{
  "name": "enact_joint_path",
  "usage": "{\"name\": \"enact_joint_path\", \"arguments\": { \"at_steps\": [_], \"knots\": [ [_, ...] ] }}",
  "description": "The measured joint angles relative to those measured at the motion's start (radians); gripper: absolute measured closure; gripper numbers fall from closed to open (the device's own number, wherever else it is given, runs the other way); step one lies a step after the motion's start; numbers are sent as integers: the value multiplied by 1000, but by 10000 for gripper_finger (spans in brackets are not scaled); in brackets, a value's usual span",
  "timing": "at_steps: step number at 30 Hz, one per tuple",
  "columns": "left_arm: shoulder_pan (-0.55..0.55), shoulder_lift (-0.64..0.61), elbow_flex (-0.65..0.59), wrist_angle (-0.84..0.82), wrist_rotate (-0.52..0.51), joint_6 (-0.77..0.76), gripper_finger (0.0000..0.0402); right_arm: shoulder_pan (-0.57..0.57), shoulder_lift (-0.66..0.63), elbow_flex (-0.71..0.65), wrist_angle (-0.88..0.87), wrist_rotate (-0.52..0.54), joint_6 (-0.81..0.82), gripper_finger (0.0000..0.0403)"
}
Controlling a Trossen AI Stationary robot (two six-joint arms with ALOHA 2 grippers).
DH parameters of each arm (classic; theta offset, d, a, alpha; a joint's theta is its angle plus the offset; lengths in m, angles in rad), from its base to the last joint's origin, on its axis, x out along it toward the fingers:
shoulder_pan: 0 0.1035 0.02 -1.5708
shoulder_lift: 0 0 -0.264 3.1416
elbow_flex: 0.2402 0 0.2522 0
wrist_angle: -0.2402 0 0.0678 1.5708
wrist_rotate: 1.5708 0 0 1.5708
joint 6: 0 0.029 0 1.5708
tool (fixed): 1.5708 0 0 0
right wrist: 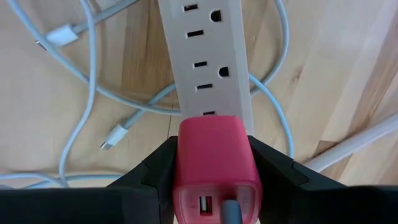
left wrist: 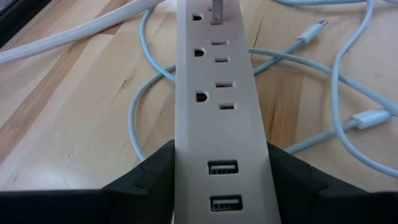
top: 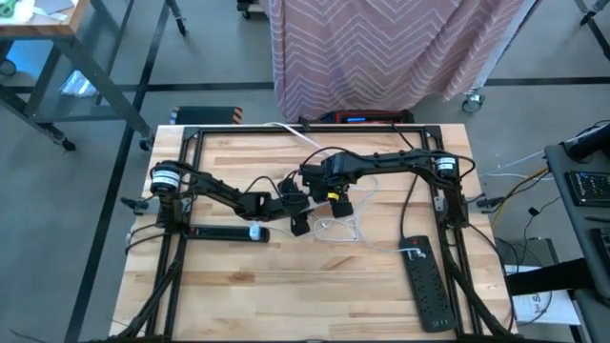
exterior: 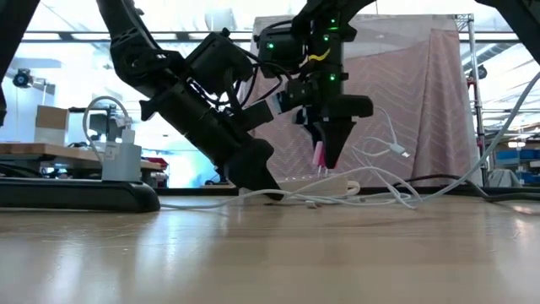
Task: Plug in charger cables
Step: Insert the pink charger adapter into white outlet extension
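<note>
Right gripper (right wrist: 211, 186): clenched on glossy red-pink plug block (right wrist: 214, 158), over smooth white power strip (right wrist: 208, 56). Left gripper (left wrist: 221, 180): clamping same strip.

Bright daylight, backlit low view, sharp

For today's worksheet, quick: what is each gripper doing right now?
Left gripper: closed around the white power strip, steadying it.
Right gripper: closed on the red-pink plug block, above the strip.

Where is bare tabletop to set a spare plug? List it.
Free: the near strip of table between the two black power strips. Crowded: the middle, where both grippers meet over the white power strip and looped charger cables.
</note>
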State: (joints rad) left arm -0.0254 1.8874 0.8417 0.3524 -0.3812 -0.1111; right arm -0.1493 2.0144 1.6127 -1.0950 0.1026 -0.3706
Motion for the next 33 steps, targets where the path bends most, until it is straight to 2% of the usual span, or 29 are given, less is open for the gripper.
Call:
{"name": "enact_joint_path", "arguments": {
  "at_steps": [9,17,22,29,33],
  "knots": [
    [-11,1,-4,33,-5,-3,220,0,0,-25,46,-5,-17,264],
    [-16,0,-5,59,-5,-11,225,-4,-9,-119,159,-23,-15,264],
    [-16,-1,-5,62,0,-21,215,-6,-11,-169,219,-23,-8,264],
    [-16,-2,-5,63,1,-40,225,-6,-11,-178,240,-25,-19,264],
    [-17,-3,-5,61,0,-46,213,-6,-12,-189,264,-25,-19,264]
  ]
}}
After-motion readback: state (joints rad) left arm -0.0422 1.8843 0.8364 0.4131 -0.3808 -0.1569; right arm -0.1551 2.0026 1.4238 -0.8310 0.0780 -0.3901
